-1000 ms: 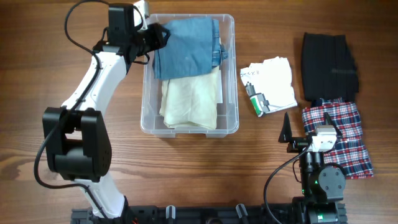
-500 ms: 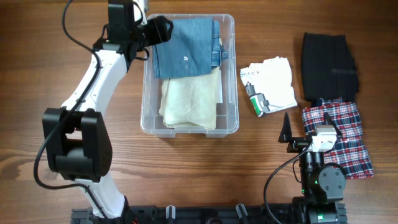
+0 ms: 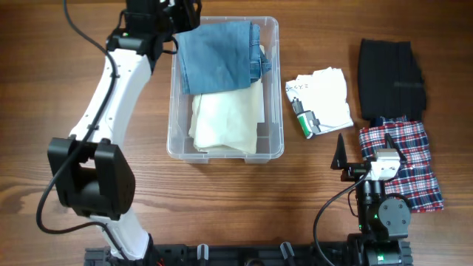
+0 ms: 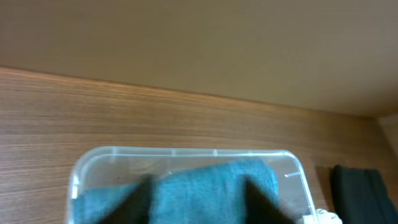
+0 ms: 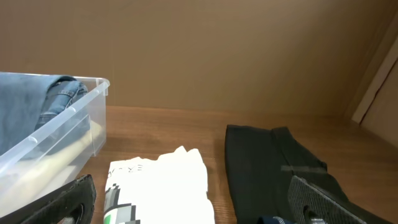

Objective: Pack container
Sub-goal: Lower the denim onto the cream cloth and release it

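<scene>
Nearby, right gripper (image 5: 193,186): we note it held well above the right side of the table (image 3: 44,89), jaws spread wide with nothing between them. Its wrist view looks out past both fingers toward the clothes.
plaid cloth (image 3: 410,170): red, white and dark check, folded, on the right side of the table. The right gripper partly hides it in the overhead view.
small print (image 3: 306,120): green and grey, on the near left corner of the white garment (we cannot make out what it shows).
white garment (image 3: 325,94): folded, with a handwritten label at its left corner. It lies between the container and the black garment, apart from both.
black garment (image 3: 392,70): folded, just beyond the plaid cloth, and their edges meet.
container (image 3: 225,156): clear tub, upright, left of centre on the table, its long side running near to far. We count two garments inside.
cream garment (image 3: 225,118): lies flat and fills the near half of the container.
blue denim garment (image 3: 220,53): fills the far half, its near edge overlapping the cream garment and its left edge at the left wall.
left gripper (image 4: 199,200): the arm reaches to the far left corner of the container, above the blue denim garment. In its wrist view we see two dark, blurred fingers (image 4: 138,200) set well apart, with blue cloth showing between them. The jaws are parted, but we cannot tell whether the tips touch the cloth.
</scene>
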